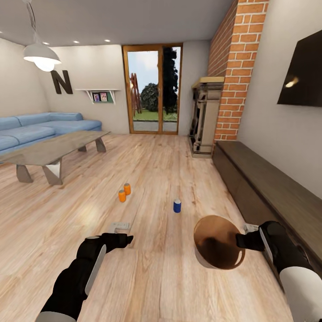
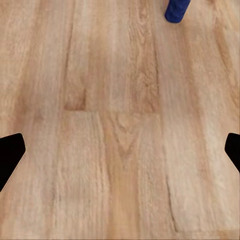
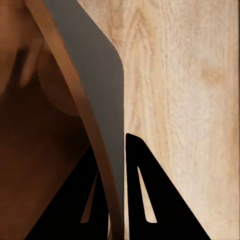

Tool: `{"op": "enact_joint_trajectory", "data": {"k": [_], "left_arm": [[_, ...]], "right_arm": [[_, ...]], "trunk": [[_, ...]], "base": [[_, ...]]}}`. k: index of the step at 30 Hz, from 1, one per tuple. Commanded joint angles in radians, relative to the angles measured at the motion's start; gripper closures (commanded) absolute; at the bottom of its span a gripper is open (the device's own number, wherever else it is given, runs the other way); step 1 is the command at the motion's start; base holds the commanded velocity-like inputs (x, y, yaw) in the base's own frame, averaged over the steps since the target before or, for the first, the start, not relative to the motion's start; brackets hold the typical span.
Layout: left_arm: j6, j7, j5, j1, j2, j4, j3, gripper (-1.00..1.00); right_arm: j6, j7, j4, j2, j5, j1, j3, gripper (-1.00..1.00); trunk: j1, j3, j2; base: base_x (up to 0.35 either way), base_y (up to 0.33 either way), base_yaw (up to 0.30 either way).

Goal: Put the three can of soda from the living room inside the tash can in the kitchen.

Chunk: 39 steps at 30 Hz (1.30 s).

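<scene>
Head view: right hand [image 1: 240, 242] pinches rim of tash can [image 1: 218, 248], carried tilted above floor; two orange cans [image 1: 124, 192] mid-floor, left, blue can [image 1: 177, 206] just beyond bin.

Left wrist view: left hand [image 2: 120, 150] spread wide, empty; blue can ahead.

Right wrist view: fingers [image 3: 145, 200] straddle rim. Thin one-sided grip, bin may swing or slip.

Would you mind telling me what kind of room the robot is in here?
Most likely a living room: a blue sofa stands behind a low grey table, a brick fireplace column rises at the far wall, and a wall TV hangs above a dark low cabinet.
</scene>
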Motion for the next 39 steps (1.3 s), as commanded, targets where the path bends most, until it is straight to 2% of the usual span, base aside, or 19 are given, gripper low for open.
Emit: {"op": "enact_joint_trajectory", "data": {"k": [1,6,10,16,28,39], "left_arm": [[0.0,0.0,0.0,0.0,0.0,0.0,0.0,-1.0],[0.0,0.0,0.0,0.0,0.0,-0.001,-0.001,-1.0],[0.0,0.0,0.0,0.0,-0.001,-0.001,-0.002,-1.0],[-0.001,0.0,-0.001,0.0,-0.002,0.002,-0.002,-1.0],[-0.001,0.0,0.0,0.0,-0.001,0.003,-0.001,-1.0],[0.0,0.0,0.0,0.0,-0.002,0.004,-0.001,-1.0]], "right_arm": [[0.006,0.006,0.006,-0.004,-0.039,-0.001,-0.003,1.0],[0.006,0.002,0.029,-0.027,-0.038,0.001,-0.013,1.0],[0.006,0.001,0.033,-0.036,-0.037,0.002,-0.048,1.0],[0.006,0.001,0.034,-0.038,-0.037,0.003,-0.064,1.0],[0.006,0.001,0.033,-0.036,-0.037,0.003,-0.062,1.0],[0.006,0.001,0.033,-0.029,-0.037,0.005,-0.057,1.0]], "trunk": [[0.0,0.0,0.0],[0.0,0.0,0.0],[0.0,0.0,0.0],[0.0,0.0,0.0],[0.0,0.0,0.0],[0.0,0.003,0.0]], "base": [[0.324,0.012,0.0],[0.308,-0.054,0.0],[0.255,-0.174,0.0],[0.236,-0.205,0.0],[0.246,-0.197,0.0],[0.3,0.013,-0.054]]}}
